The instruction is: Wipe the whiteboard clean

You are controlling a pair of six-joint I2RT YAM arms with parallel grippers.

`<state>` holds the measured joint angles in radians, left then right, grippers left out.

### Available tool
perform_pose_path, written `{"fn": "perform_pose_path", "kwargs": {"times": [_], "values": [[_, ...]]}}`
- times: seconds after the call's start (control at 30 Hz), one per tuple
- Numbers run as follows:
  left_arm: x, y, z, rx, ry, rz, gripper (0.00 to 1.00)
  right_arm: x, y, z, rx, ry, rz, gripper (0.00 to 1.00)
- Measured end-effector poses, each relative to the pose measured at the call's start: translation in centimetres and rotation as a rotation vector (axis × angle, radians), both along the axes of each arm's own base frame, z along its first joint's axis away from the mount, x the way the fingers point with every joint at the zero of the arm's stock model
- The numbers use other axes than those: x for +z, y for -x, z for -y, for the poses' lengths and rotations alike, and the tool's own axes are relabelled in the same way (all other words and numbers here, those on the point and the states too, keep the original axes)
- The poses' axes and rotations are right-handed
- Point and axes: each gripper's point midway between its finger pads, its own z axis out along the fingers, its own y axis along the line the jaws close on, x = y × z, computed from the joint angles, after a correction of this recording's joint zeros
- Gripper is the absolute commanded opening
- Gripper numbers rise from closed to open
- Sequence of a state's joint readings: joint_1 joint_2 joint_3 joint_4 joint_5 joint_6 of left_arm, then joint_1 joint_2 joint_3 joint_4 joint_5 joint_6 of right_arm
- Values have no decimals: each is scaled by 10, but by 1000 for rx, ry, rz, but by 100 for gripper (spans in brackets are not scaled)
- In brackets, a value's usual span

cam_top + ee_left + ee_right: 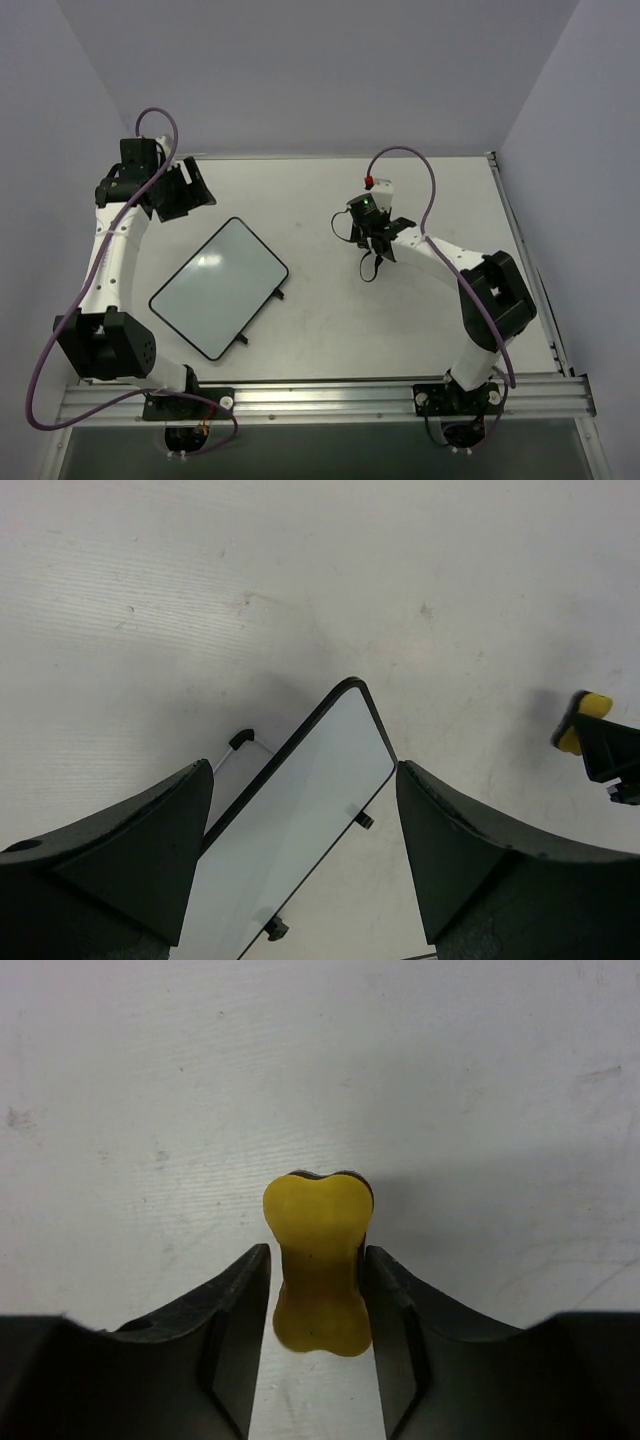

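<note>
The whiteboard (220,288) lies flat and slanted on the left half of the table, its small black feet toward the middle. Its surface looks blank and glossy. My left gripper (182,190) is open and empty, just beyond the board's far corner. In the left wrist view the board (300,820) shows between the open fingers of that gripper (302,767). My right gripper (378,245) is over the table's middle, right of the board. In the right wrist view that gripper (317,1250) is shut on the waist of a yellow bone-shaped eraser (318,1250). The eraser also shows in the left wrist view (585,720).
The white table (330,320) has a metal rail along its near edge (330,398) and another rail on the right (525,260). Purple cables loop above both arms. Grey walls close in the back and sides.
</note>
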<state>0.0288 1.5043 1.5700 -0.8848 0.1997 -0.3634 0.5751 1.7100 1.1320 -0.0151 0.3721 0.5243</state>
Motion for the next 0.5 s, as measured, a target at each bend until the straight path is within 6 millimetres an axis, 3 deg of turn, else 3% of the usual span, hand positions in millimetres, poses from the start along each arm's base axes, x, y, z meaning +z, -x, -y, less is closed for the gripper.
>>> {"fn": "perform_pose_path", "kwargs": {"times": [0.1, 0.13, 0.23, 0.5], "values": [[1, -1, 1, -3, 3, 5, 82, -9, 2, 3, -5, 6, -25, 64], [1, -1, 1, -4, 5, 6, 82, -11, 2, 2, -5, 5, -27, 78], [1, -1, 1, -5, 5, 6, 82, -12, 3, 2, -2, 3, -34, 100], [1, -1, 2, -7, 7, 6, 82, -9, 7, 5, -2, 17, -49, 100]]}}
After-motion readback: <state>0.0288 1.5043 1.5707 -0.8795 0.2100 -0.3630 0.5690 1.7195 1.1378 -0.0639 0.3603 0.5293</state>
